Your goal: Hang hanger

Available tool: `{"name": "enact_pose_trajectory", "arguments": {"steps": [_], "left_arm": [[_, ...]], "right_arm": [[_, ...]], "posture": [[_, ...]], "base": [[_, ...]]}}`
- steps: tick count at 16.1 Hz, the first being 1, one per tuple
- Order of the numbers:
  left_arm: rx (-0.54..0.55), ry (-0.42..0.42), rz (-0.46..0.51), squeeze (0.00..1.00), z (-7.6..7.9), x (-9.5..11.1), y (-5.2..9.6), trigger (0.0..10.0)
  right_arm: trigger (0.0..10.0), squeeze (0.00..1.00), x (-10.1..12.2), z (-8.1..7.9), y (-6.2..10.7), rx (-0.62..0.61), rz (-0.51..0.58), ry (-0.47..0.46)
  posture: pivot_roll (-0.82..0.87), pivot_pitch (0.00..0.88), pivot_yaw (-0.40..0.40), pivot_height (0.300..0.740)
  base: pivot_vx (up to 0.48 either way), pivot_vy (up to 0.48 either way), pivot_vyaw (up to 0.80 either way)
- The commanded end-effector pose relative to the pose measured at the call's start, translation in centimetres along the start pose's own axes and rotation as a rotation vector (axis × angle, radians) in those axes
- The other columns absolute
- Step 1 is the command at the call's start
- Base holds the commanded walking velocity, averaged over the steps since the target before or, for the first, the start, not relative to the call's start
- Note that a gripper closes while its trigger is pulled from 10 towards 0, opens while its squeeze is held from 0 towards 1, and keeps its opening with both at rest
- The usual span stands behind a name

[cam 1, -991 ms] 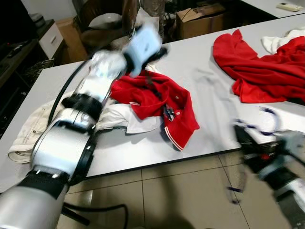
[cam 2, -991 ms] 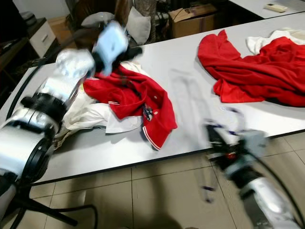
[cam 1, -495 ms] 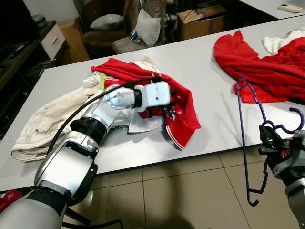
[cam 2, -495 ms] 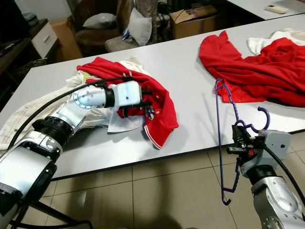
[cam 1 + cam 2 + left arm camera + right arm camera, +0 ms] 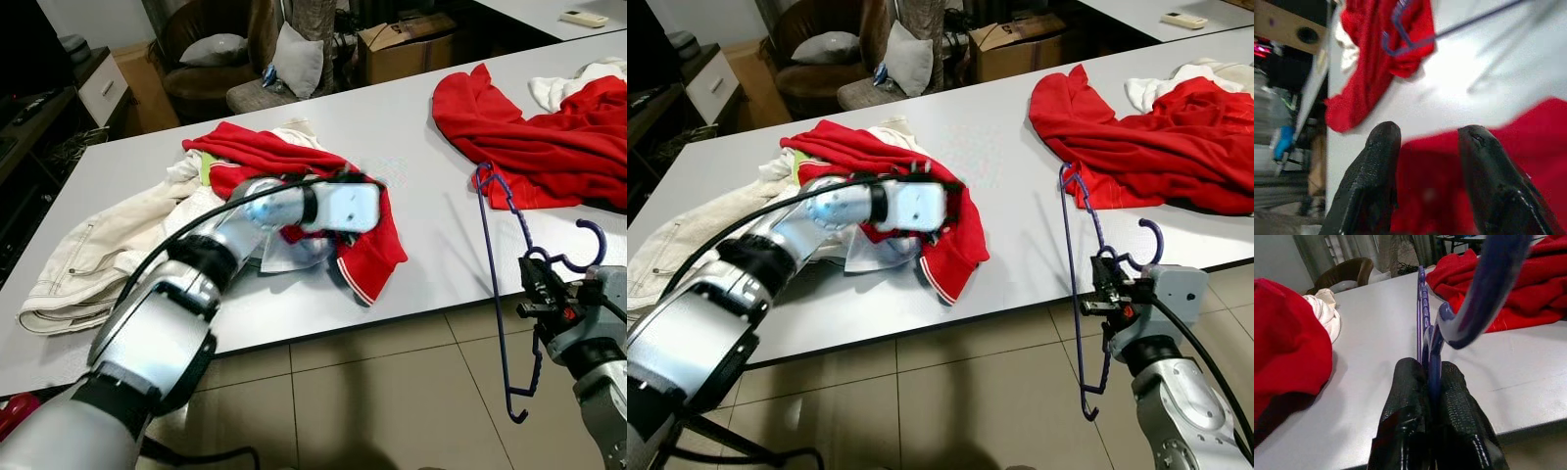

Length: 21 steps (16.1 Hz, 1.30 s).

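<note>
The grey table (image 5: 421,166) carries everything here. A red polo shirt (image 5: 367,245) lies crumpled near its front edge, on top of white and cream clothes (image 5: 88,245) that spread toward the table's left end. At the table's far right a bigger heap of red garments (image 5: 529,127) covers the top, with a bit of white cloth behind it. Beyond the table stand a brown armchair (image 5: 201,34) with cushions and a cardboard box (image 5: 407,44).

My left gripper (image 5: 1430,142) is down over the red polo shirt, its two black fingers (image 5: 1376,181) parted a moderate way with nothing between them; red fabric lies right under the tips.

My right gripper (image 5: 1431,396) hangs just off the table's front edge, right of the polo shirt, pinched tight on the neck of the purple hanger (image 5: 495,255). The hanger's hook curls up above my fingers, one end of its frame is held up above the tabletop in front of the red heap, and the other end dangles below the edge over the tiled floor (image 5: 372,401).
</note>
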<state>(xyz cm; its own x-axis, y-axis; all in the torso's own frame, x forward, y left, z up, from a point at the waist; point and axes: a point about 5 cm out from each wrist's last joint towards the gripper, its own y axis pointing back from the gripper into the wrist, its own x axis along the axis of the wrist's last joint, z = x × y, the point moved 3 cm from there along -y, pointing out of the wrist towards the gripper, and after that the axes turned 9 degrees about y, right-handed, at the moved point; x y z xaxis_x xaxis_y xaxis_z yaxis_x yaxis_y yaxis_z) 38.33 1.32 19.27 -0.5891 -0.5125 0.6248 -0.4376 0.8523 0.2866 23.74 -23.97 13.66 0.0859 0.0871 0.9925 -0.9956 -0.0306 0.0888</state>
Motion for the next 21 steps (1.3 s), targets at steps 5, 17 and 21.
{"name": "enact_pose_trajectory", "arguments": {"steps": [5,17,21], "left_arm": [[-0.043,-0.12,-0.155,0.0,0.8,-1.2,-1.2,10.0],[-0.175,-0.114,-0.399,0.0,2.8,-4.8,-0.6,4.3],[-0.202,-0.09,-0.404,0.0,3.3,-4.9,-0.6,0.0]], "right_arm": [[10.0,0.0,-0.2,-0.7,-0.4,0.031,-0.015,0.007],[10.0,0.0,-0.1,-0.6,-0.4,0.027,-0.014,0.017],[10.0,0.0,-0.1,-0.6,-0.5,0.027,-0.012,0.016]], "posture": [[-0.26,0.0,0.198,0.74],[-0.27,0.0,0.196,0.74],[-0.27,0.0,0.198,0.74]], "base": [[0.0,0.0,0.0],[0.0,0.0,0.0],[0.0,0.0,0.0]]}}
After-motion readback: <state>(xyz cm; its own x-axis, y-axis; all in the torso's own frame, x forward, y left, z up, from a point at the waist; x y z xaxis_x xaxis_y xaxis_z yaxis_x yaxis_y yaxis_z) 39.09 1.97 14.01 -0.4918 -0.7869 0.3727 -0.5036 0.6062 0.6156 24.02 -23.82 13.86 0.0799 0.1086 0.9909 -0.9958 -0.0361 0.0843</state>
